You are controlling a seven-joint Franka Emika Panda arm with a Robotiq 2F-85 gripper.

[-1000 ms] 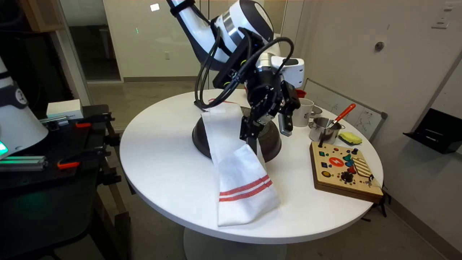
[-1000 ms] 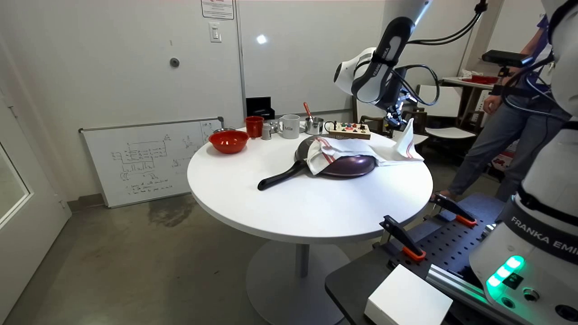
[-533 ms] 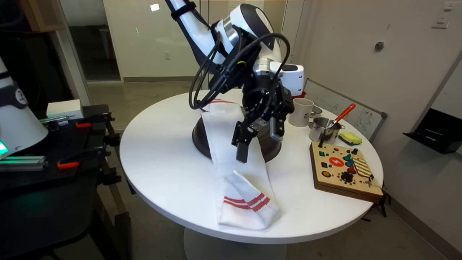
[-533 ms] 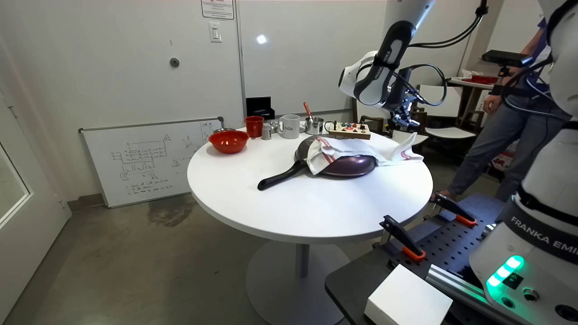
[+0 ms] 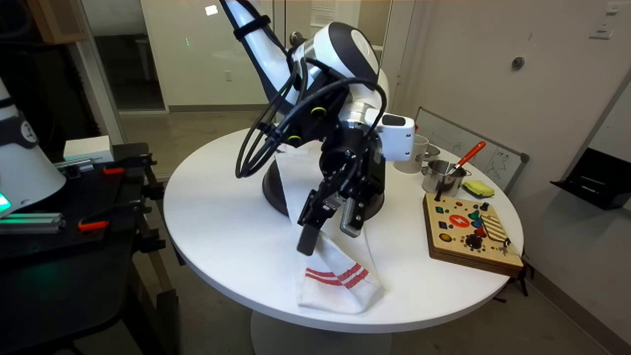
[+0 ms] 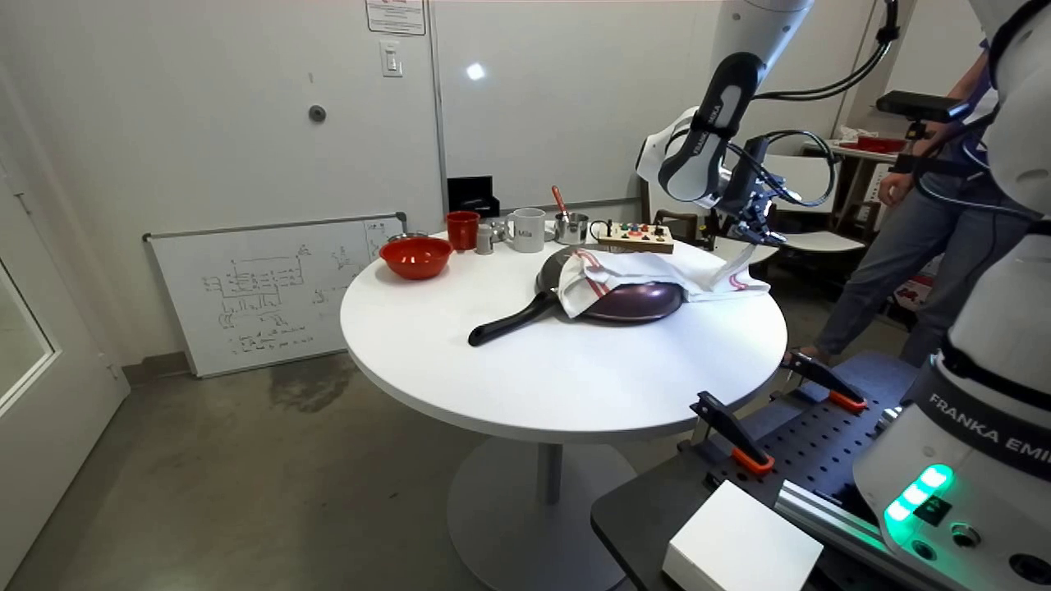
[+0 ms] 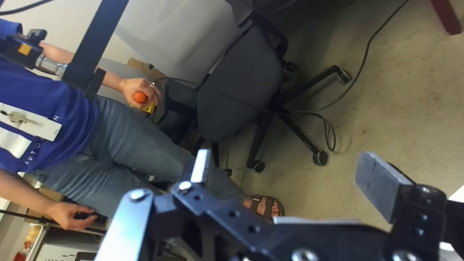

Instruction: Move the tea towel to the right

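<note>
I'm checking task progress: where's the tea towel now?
In an exterior view, the tea towel lies partly across the dark pan, right of the red bowl.

"FRANKA EMI" reads on the robot base (image 6: 961, 435), "FRANKA" on its arm (image 6: 729, 92), and "AUTO" on a blue shirt (image 7: 54, 96).

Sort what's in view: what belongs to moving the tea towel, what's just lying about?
For the job: tea towel; end effector, open.

Lying about: dark pan under the towel; red bowl; red cup; white mug; steel pot; button board; yellow sponge.
</note>
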